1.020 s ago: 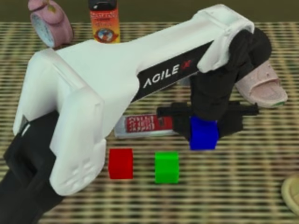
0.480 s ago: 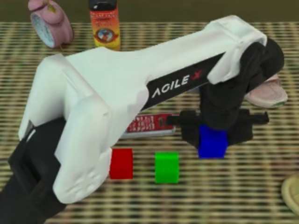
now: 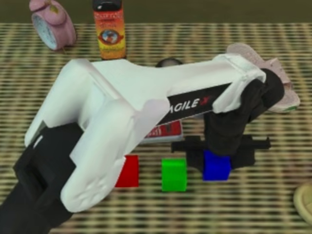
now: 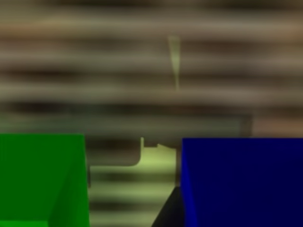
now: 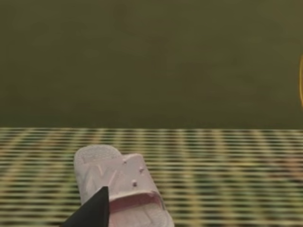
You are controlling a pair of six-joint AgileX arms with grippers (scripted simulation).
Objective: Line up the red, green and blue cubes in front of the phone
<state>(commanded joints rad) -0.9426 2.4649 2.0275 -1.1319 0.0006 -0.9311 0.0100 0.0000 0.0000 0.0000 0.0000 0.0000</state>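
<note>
My left gripper (image 3: 218,155) is shut on the blue cube (image 3: 216,165), held low just right of the green cube (image 3: 174,174), a narrow gap apart. The left wrist view shows the green cube (image 4: 40,179) and blue cube (image 4: 241,182) side by side at the same height; whether the blue one touches the mat I cannot tell. The red cube (image 3: 129,170) sits left of the green one, partly under my left arm. Behind them lies the phone (image 3: 165,131), mostly hidden by that arm. My right arm is out of the top view; one dark fingertip (image 5: 97,210) shows.
A pink alarm clock (image 3: 51,24) and an orange-labelled bottle (image 3: 109,29) stand at the back left. A pink slipper (image 3: 273,80) lies back right, behind my left wrist, and also shows as the slipper (image 5: 123,189) in the right wrist view. A pale round object (image 3: 304,202) sits at the right edge.
My left gripper carried the blue cube toward the table's front and lower, from beside the phone's right end down to the level of the green cube. Red and green cubes stayed put.
</note>
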